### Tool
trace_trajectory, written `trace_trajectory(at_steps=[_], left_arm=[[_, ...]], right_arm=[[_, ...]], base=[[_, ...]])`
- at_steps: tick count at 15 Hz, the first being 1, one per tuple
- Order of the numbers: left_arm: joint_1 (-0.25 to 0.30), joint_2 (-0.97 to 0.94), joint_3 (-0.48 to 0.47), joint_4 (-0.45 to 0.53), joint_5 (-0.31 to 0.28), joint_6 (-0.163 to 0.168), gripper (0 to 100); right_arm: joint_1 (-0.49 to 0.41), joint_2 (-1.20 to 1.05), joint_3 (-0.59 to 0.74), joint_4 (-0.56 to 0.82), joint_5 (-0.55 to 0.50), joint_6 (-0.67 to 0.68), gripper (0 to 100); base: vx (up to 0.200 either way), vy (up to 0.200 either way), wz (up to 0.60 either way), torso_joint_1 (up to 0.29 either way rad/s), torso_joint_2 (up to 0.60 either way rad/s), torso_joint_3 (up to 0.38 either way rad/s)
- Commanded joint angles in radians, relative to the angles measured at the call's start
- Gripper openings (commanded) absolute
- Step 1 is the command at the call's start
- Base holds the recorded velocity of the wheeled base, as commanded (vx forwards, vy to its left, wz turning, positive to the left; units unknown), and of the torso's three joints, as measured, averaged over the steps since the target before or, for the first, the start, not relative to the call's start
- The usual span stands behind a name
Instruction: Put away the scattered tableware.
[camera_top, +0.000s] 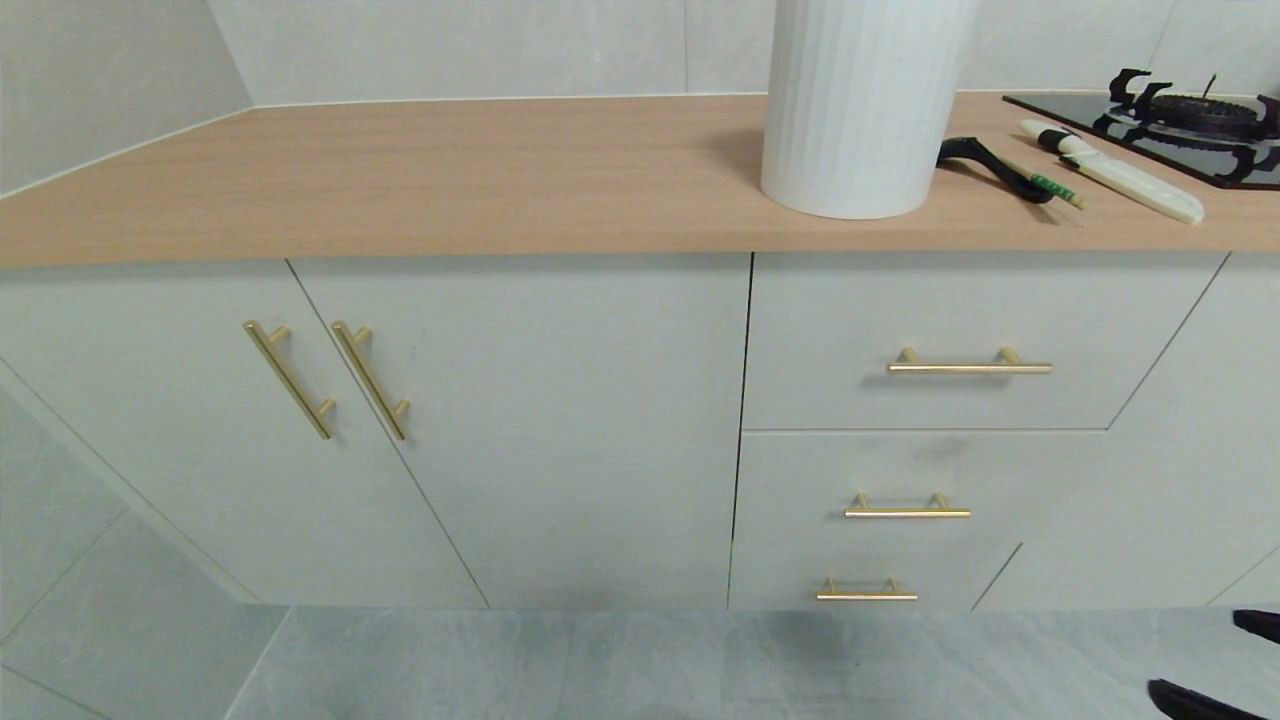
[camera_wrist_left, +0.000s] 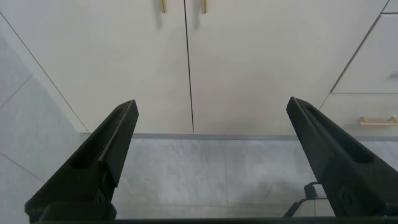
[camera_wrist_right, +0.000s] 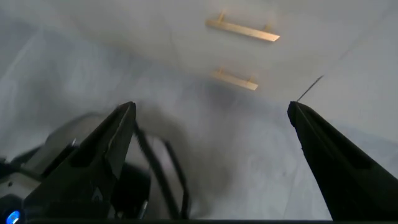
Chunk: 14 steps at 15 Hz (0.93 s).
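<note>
- Left gripper is hanging low in front of the cabinet doors, its fingers spread wide and gripping nothing.
- Right gripper is gaping just as wide, also carrying nothing, and hovering down near the floor before the drawers.
- Up on the countertop, well apart from both grippers, a black spoon is lying just beside a white ribbed container.
- A green-patterned chopstick is resting against the spoon's end, and a long white utensil is lying near it, toward the stove.
</note>
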Motion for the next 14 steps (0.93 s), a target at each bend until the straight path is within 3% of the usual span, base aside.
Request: trace_trajectory(at_steps=[1, 4, 5, 8, 10, 14], left_arm=[[0.001, 0.001, 0.0, 0.0, -0.001, 0.0, 100], [0.001, 0.001, 0.0, 0.0, 0.001, 0.002, 100], [0.001, 0.001, 0.0, 0.0, 0.001, 0.0, 100], [0.001, 0.001, 0.0, 0.0, 0.001, 0.0, 100], [0.001, 0.001, 0.0, 0.0, 0.001, 0.0, 100], [0.001, 0.001, 0.0, 0.0, 0.001, 0.0, 100]], right_arm=[[0.039, 0.408, -0.171, -0.026, 0.004, 0.024, 100], [0.02, 0.695, -0.318, -0.072, -0.007, 0.075, 100], [0.019, 0.731, -0.314, -0.102, -0.013, 0.075, 100], [0.022, 0.878, -0.228, -0.413, -0.148, 0.119, 100], [0.04, 0.935, -0.177, -0.568, -0.177, 0.121, 100], [0.071, 1.051, -0.144, -0.747, -0.283, 0.124, 100]], base=[[0.0, 0.0, 0.0, 0.0, 0.0, 0.0], [0.0, 0.0, 0.0, 0.0, 0.0, 0.0], [0.0, 0.0, 0.0, 0.0, 0.0, 0.0], [0.0, 0.0, 0.0, 0.0, 0.0, 0.0], [0.0, 0.0, 0.0, 0.0, 0.0, 0.0], [0.0, 0.0, 0.0, 0.0, 0.0, 0.0]])
